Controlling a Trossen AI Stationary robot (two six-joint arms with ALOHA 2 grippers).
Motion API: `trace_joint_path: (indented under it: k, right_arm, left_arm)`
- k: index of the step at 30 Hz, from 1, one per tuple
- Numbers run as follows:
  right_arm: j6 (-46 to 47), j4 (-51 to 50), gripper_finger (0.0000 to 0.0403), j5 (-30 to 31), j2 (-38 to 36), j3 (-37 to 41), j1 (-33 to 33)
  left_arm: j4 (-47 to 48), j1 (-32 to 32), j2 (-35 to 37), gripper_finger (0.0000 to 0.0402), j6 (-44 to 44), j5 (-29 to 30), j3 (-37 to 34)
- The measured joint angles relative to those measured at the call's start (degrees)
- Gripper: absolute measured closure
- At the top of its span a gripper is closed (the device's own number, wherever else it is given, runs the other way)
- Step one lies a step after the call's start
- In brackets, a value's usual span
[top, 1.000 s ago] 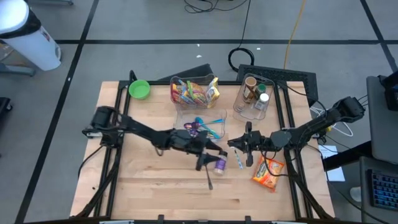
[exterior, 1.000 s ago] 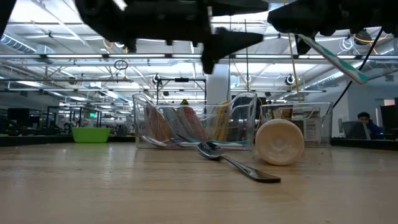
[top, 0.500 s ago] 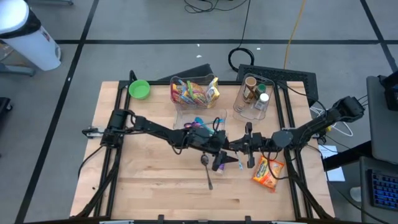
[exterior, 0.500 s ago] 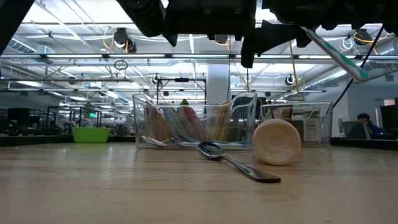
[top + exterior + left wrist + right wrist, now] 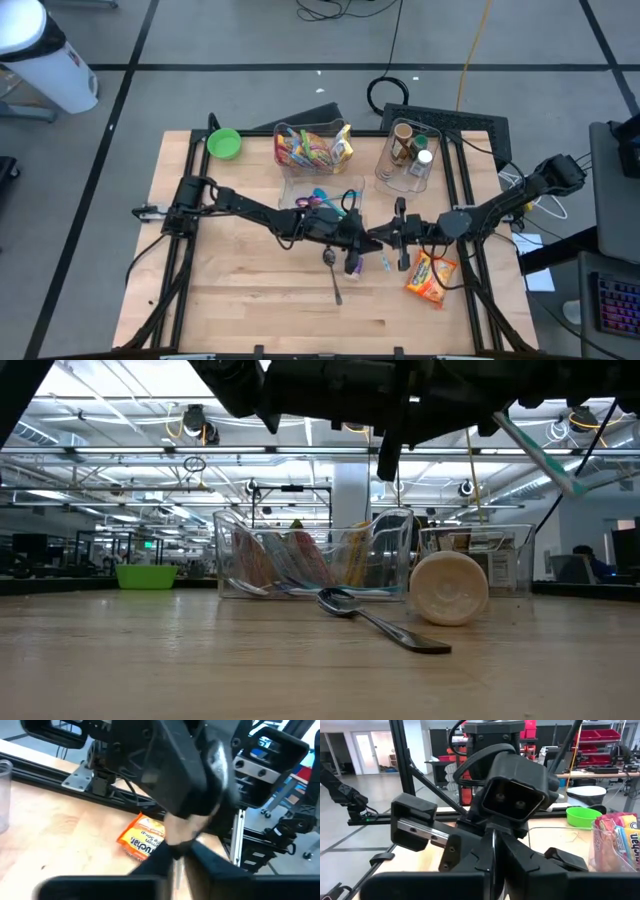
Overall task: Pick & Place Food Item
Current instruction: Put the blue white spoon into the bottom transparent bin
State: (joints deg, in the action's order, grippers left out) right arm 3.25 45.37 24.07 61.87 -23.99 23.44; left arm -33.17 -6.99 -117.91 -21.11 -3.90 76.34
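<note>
An orange food packet (image 5: 432,277) lies flat near the table's right front and also shows in the left wrist view (image 5: 142,840). My right gripper (image 5: 388,240) is shut on a thin white and teal toothbrush (image 5: 540,452). My left gripper (image 5: 366,242) meets it tip to tip above the table's middle. Its fingers stand close together around a thin pale strip (image 5: 176,866). Below them, a purple-labelled bottle (image 5: 352,265) lies on its side and a spoon (image 5: 334,277) lies flat. My left gripper has its fingers closed on a thin pale strip (image 5: 176,866), coming level from the table's left. I take the strip for the toothbrush's far end, but the fingers hide most of it. My right gripper pinches the toothbrush's handle (image 5: 493,847) between its two fingers, coming level from the table's right. The toothbrush is lifted clear, and its free end (image 5: 575,482) slants down toward the near edge.
At the back of the table stand a clear bin of snack packets (image 5: 313,148), a clear bin of utensils (image 5: 328,198), a clear bin of bottles (image 5: 408,155) and a green bowl (image 5: 223,143). Bare wood lies at the front left.
My left gripper has gone toward the table's right edge, over the bottle and spoon, up to my right gripper's fingertips. The right gripper and the toothbrush have kept still, as have the bottle, spoon and packet.
</note>
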Motion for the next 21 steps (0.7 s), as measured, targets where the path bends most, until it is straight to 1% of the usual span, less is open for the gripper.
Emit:
trace_joint_path:
  k: [1,2,6,11,13,16,19,21]
  right_arm:
    - [0.10,-0.01,0.0397,-0.11,0.00,0.00,0.02]
    - [-0.17,-0.02,0.0395,-0.15,0.00,0.00,0.02]
    - [-1.89,0.25,0.0374,-0.32,0.00,0.00,0.04]
    - [-5.66,1.01,0.0324,0.82,-0.27,0.00,-0.15]
    - [-9.02,2.48,0.0300,3.04,-0.51,0.00,-0.15]
    - [-16.63,4.73,0.0261,5.68,-1.67,0.00,-0.17]
    - [-22.94,6.66,0.0226,6.11,-3.27,-0.06,-0.17]
    - [-25.17,6.84,0.0208,5.98,-4.43,-0.04,-0.17]
  left_arm:
    - [0.00,-0.01,0.00,0.0377,0.03,0.03,0.00]
    - [0.02,0.01,0.00,0.0388,0.06,0.02,0.00]
    - [0.04,0.08,0.00,0.0392,1.98,0.78,0.00]
    - [0.06,0.43,0.72,0.0396,3.60,1.37,0.00]
    - [1.50,0.76,1.80,0.0397,4.14,1.48,-0.02]
    - [3.04,1.58,3.54,0.0398,4.77,2.50,0.00]
    - [5.76,2.87,5.82,0.0398,6.02,2.90,0.00]
    - [9.15,3.86,8.15,0.0398,6.24,4.76,-0.02]
